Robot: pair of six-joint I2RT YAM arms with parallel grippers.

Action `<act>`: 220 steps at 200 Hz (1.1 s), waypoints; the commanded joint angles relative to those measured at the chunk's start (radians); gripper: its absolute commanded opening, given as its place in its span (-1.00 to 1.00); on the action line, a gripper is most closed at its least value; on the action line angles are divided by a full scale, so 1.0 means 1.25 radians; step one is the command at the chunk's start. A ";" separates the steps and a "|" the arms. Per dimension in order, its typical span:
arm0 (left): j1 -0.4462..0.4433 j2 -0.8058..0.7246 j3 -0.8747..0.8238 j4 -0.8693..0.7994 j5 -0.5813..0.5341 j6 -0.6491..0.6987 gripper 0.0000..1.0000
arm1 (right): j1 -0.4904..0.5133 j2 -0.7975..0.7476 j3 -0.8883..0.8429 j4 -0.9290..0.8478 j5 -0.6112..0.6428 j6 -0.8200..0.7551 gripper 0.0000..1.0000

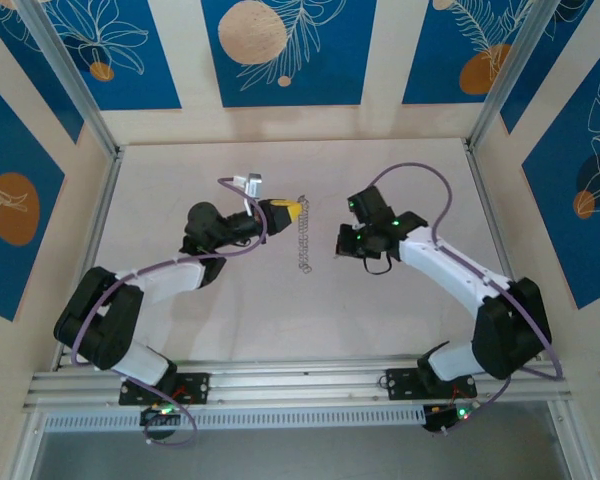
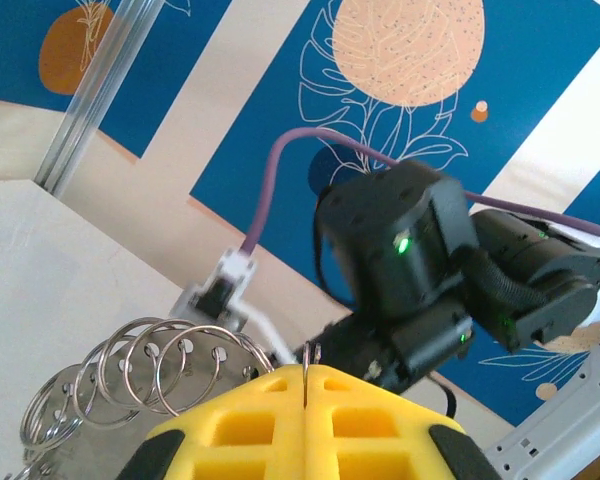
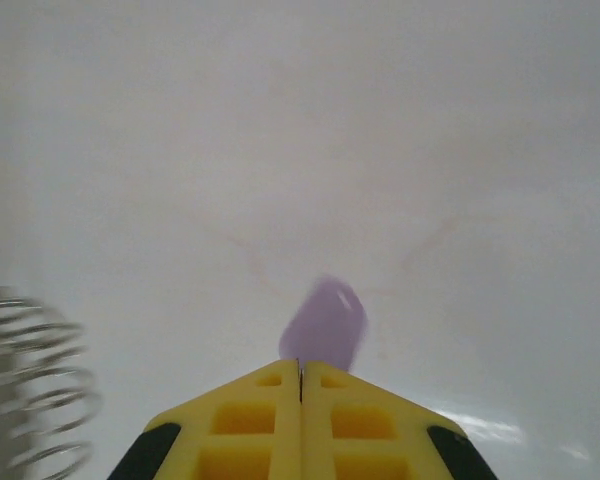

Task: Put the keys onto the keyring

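A: Claws first. State of the left claw (image 2: 307, 378)?
B: Closed right up, yellow pads (image 2: 230, 425) meeting, with a thin wire loop nipped in the seam. That's one turn of the keyring (image 2: 130, 380). The other turns fan out just beside the pads.
A: From above?
B: Left claw (image 1: 285, 210) is at mid table (image 1: 230, 320). The keyring (image 1: 303, 245) runs from its tip toward the near edge like a beaded strip. Can't tell if the free end rests or hangs.
A: Right claw (image 3: 300, 372)?
B: Also closed, pinching the key (image 3: 325, 322). The lilac head sticks out past the tips, blurred. Which part sits between the pads, I can't tell.
A: Key versus keyring?
B: Near, not touching. The keyring (image 3: 30, 385) coils sit at the left edge of the right wrist view. The key is apart from them, over bare table.
A: Step?
B: Threading, I'd say, not yet begun. Both parts are held and the key is on no loop.
A: Next move needs?
B: My guess: the right claw carries the key across to the pinched loop, lines the head's hole up with the wire, then slides it on. That takes fine alignment. The left must keep the loop steady, and the key is tiny and could slip.
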 commanded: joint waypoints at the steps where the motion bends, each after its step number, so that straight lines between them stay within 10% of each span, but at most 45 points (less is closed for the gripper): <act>1: -0.012 0.007 0.044 0.014 0.029 0.025 -1.00 | -0.056 -0.043 -0.011 0.121 -0.231 -0.049 -1.00; 69: -0.020 -0.006 0.098 -0.138 0.056 0.132 -1.00 | -0.227 -0.126 -0.128 0.559 -0.638 0.022 -1.00; 220: -0.050 0.002 0.207 -0.327 0.078 0.279 -1.00 | -0.226 -0.236 -0.169 0.637 -0.716 0.009 -1.00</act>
